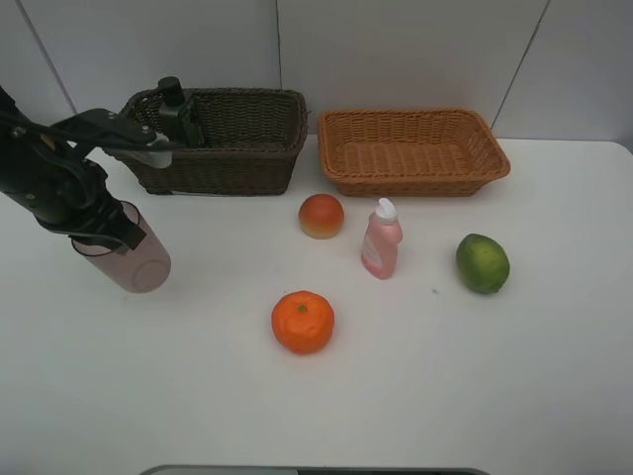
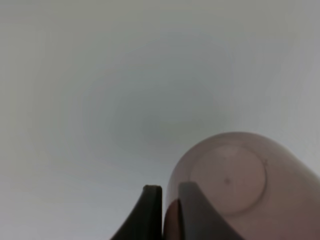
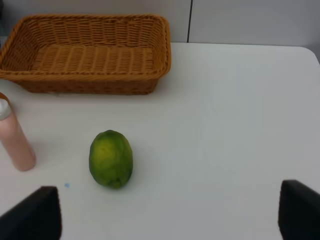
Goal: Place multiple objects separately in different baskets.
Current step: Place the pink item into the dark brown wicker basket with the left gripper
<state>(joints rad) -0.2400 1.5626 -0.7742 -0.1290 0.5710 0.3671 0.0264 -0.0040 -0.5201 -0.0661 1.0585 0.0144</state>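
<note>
A translucent purple-brown plastic cup [image 1: 134, 259] tilts at the left side of the white desk [image 1: 475, 386], its rim pinched by the left gripper [image 1: 111, 230]. In the left wrist view the black fingers [image 2: 149, 212] are clenched on the cup's wall, one outside and one inside, with the round base turned toward the camera. Whether the cup touches the desk cannot be told.

Behind it, a dark green-black bottle [image 1: 176, 104] stands upright in the left end of the deep, dark brown woven wicker basket [image 1: 237, 173], its cap above the rim. Just beside that basket, to the right, sits a shallower orange-tan woven wicker basket [image 1: 415, 184].

In front of the baskets lies a round red-orange peach-like fruit [image 1: 321, 216]. A small pink white-capped bottle [image 1: 381, 242] stands upright just to its right, and an oval green lime [image 1: 483, 262] lies farther right. A round orange [image 1: 303, 322] sits nearest the camera.

The right gripper [image 3: 165, 215] hangs released above the desk, its fingertips wide apart and holding nothing. The lime lies near it and the orange-tan basket beyond.
</note>
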